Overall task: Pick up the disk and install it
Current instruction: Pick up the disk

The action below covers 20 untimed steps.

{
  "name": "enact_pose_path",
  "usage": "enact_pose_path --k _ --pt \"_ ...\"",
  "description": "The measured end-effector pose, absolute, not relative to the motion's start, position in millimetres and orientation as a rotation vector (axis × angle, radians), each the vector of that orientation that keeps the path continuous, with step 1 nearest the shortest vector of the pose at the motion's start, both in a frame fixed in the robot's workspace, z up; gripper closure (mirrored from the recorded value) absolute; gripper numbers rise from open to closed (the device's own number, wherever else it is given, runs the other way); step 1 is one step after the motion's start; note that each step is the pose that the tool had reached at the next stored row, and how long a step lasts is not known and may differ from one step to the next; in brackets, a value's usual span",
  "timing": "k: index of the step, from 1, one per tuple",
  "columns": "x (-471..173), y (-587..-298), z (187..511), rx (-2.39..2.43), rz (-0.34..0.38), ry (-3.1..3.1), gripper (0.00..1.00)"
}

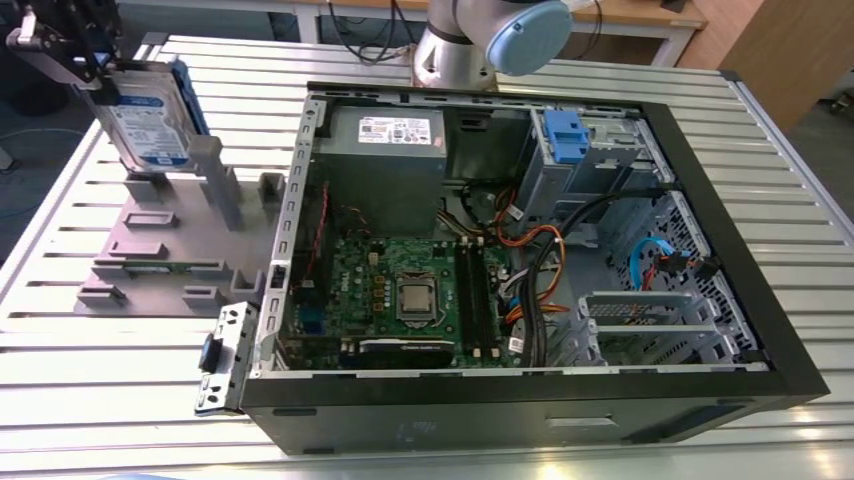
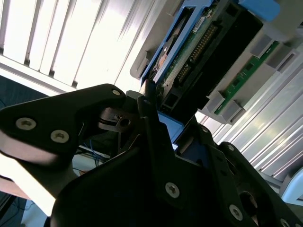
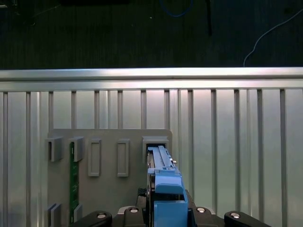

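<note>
The disk (image 1: 144, 120), silver with a white-and-blue label and a blue bracket, stands on edge at the exterior view's far left, directly over the grey stand (image 1: 160, 240). My gripper (image 1: 91, 62) is shut on its upper end. Its lower edge sits at about the height of the stand's post tops; whether it still touches the stand I cannot tell. In the first wrist view the disk (image 3: 163, 189) shows edge-on over a slot of the stand (image 3: 109, 189), held in my gripper (image 3: 163, 217). The second wrist view shows the disk's circuit-board side (image 2: 203, 52) between my black fingers (image 2: 151, 123).
An open computer case (image 1: 534, 400) lies right of the stand, with motherboard (image 1: 400, 290), power supply (image 1: 387, 130) and a drive bay holding a blue bracket (image 1: 567, 135). A green memory stick (image 3: 74, 179) sits in the stand. The arm's base (image 1: 467, 40) stands behind the case.
</note>
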State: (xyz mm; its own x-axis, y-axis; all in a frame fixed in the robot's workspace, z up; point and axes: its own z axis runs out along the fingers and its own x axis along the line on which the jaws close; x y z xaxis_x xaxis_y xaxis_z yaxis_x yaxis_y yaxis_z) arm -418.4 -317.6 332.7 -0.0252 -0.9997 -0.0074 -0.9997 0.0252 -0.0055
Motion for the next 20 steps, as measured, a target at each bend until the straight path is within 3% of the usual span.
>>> enact_pose_path --k 20 --pt "-418.4 -317.6 339.5 -2.187 0.002 2.243 0.63"
